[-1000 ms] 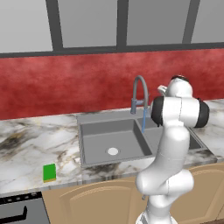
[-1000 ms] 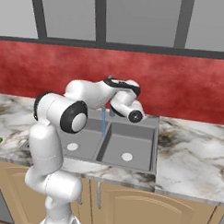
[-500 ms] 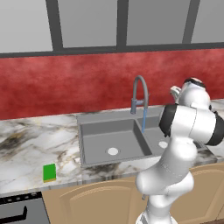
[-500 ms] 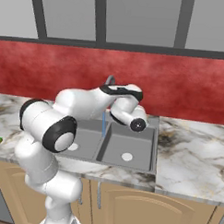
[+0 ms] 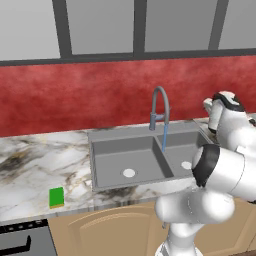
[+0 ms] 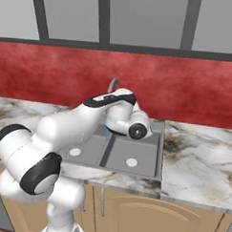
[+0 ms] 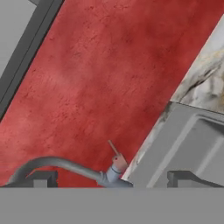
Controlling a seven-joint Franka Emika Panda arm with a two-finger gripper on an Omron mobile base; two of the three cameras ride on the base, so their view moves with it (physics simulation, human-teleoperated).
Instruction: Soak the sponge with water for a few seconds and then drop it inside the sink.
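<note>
A marbled white surface [image 5: 30, 165] is stretching across the middle of the frame. A red wall [image 5: 75, 95] is rising behind it. Tan cabinet doors [image 6: 147, 219] are showing along the bottom.

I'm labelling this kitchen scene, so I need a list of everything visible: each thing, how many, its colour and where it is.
small flat green sponge: one, green with a tan underside, on the marble counter left of the sink, near the front edge.
double-basin sink: one, dark grey, set in the counter; white drain in each basin.
arched faucet: one, grey, behind the sink.
water stream: one, pale blue, falling from the spout into the sink.
marble counter: one, white with dark veins.
back wall: red.
gripper: one, dark fingertips, open, holding nothing, pointing at the faucet base.
</note>
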